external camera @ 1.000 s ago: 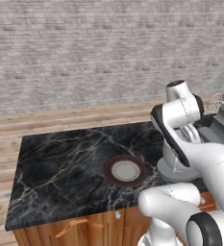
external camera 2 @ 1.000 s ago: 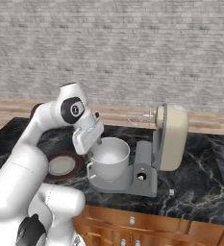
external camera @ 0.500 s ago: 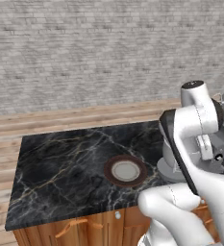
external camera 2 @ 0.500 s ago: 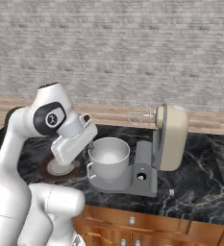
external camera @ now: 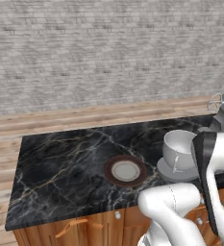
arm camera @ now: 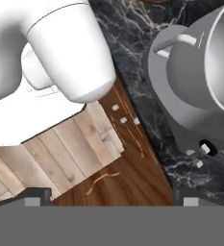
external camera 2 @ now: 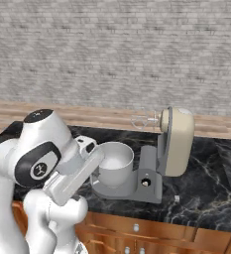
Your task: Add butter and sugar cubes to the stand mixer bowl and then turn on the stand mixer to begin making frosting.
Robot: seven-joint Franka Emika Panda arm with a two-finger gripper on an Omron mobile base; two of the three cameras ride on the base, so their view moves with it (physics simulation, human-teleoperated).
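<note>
The stand mixer [external camera 2: 175, 141] stands on the black marble counter with its cream head tilted back and its wire whisk [external camera 2: 142, 120] raised. The grey-white stand mixer bowl [external camera 2: 115, 160] [external camera: 180, 148] sits on the mixer's grey base, its handle [arm camera: 177, 40] showing in the hand view. My gripper [arm camera: 112, 198] is open with nothing between its tips. It hangs in front of the counter's edge, looking down at the wooden cabinet front and floor, with the bowl [arm camera: 214, 57] to its upper right. A small white cube [external camera 2: 177, 198] lies on the counter by the base. The butter is out of view.
A brown-rimmed round plate [external camera: 125, 170] lies on the counter left of the bowl. The mixer's base carries a dark knob [arm camera: 205, 146] [external camera 2: 145, 182]. My own white arm [external camera 2: 62, 168] folds in front of the counter. Wooden cabinet drawers [external camera: 75, 226] lie below the counter.
My arm has swung away from the bowl and folded down in front of the counter. The gripper stays open. Bowl, mixer and plate have not moved.
</note>
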